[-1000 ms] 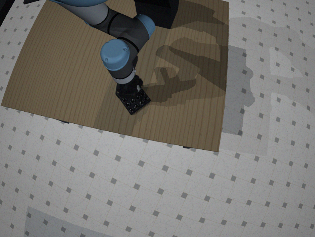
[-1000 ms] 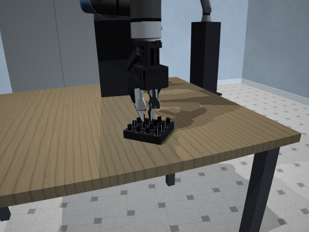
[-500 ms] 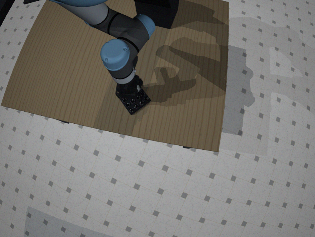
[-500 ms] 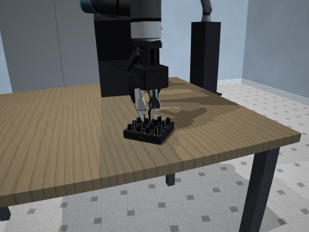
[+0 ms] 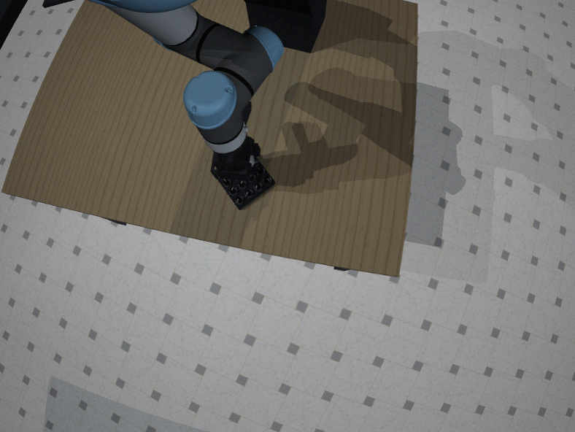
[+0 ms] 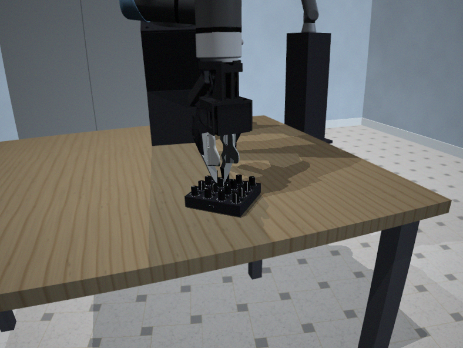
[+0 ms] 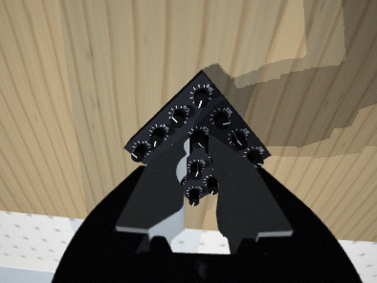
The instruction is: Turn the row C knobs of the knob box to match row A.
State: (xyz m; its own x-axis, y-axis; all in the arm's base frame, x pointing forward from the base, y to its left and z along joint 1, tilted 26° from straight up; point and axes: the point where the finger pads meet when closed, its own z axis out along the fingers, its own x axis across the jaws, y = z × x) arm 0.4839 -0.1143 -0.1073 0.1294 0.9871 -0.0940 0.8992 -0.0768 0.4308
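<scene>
1. Nearest the worktop's (image 5: 116, 139) (image 6: 112, 209) (image 7: 38, 119) front edge, inboard of its right corner, sat the knob box (image 5: 236, 192) (image 6: 224, 210) (image 7: 210, 108), socket side forward.
2. Behind that side, an inner knob (image 6: 221, 181) (image 7: 198, 142) (apparently row C) stood upright directly below the gripper (image 5: 236, 160) (image 6: 220, 182) (image 7: 198, 136), nearly closed, its tips pinching the knob.
3. Their axes appeared aligned, favoring a twist in place.

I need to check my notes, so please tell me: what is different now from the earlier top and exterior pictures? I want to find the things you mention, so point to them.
Nothing visibly changed. The arm (image 5: 228, 48) (image 6: 218, 14), the gripper (image 5: 241, 169) (image 6: 220, 181) (image 7: 198, 136) and the knob box (image 5: 253, 198) (image 6: 224, 210) (image 7: 165, 113) stayed in place; small knob turns cannot be judged.
</scene>
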